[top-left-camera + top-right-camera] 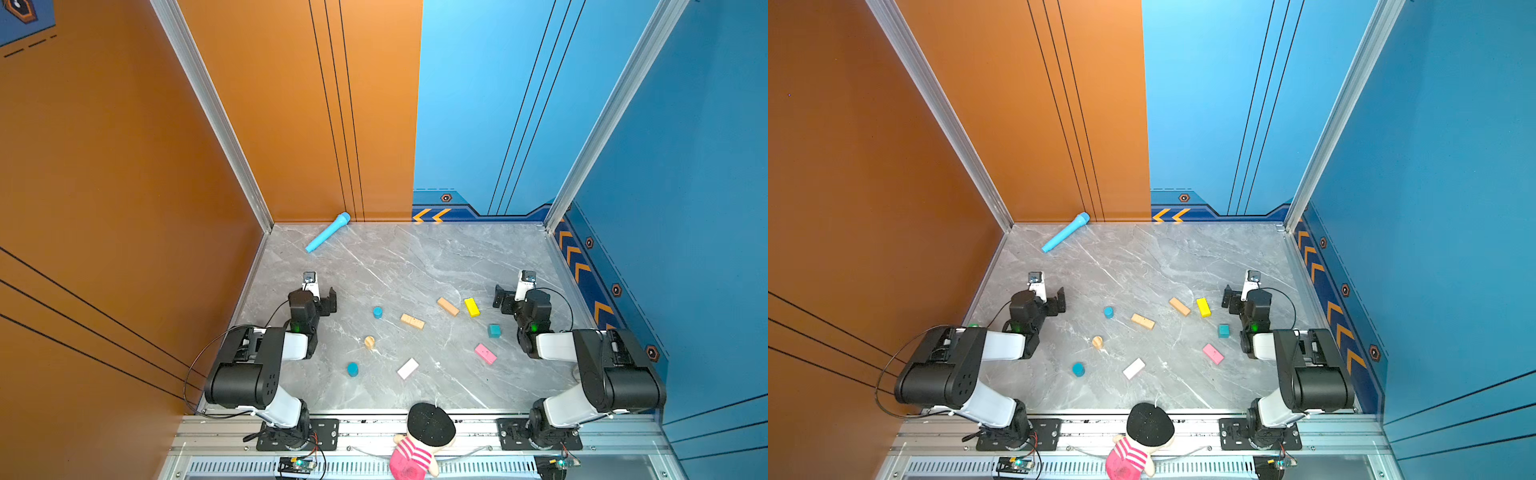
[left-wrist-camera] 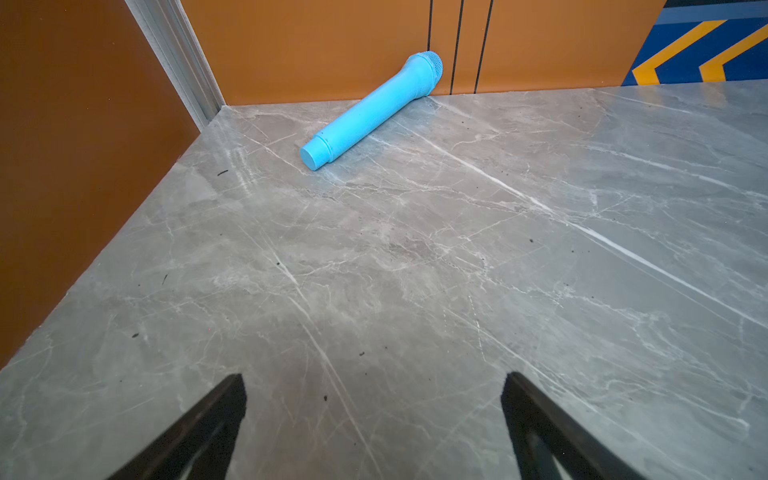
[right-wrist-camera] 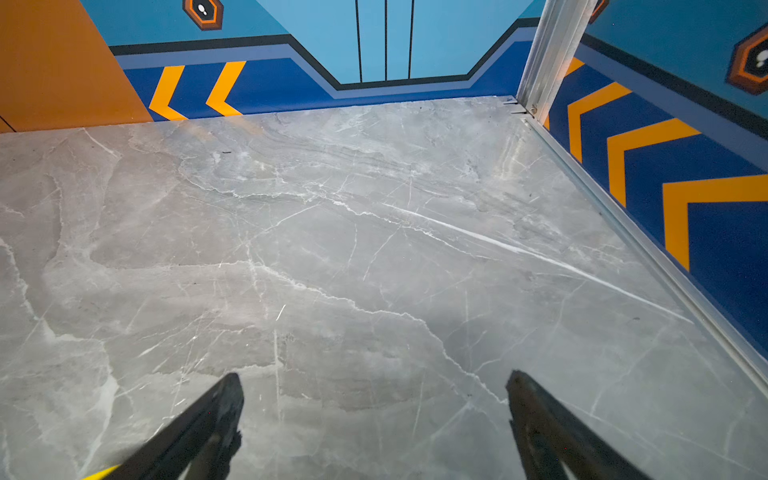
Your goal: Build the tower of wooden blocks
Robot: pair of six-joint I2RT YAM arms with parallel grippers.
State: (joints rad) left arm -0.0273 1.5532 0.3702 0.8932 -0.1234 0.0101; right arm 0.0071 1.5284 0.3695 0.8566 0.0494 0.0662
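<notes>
Blocks point(image 1: 412, 321) look light, stiff, smooth-painted: pinch across flat long sides. Left claw point(image 2: 374, 377) and right claw point(image 3: 374, 375) gape wide, empty.

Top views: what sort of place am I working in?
Probably a staged robot test cell, not a real room: a marble-look tabletop boxed in by printed wall panels on aluminium framing, with wood blocks scattered on it.

Top views: stereo pair, high above 6 o'clock edge, facing down toward 12; both share whole worktop point(image 1: 415, 266). Left wrist: low, close, facing 11 o'clock corner, microphone point(image 2: 370, 112). Right wrist: low, close, facing 1 o'clock corner.
</notes>
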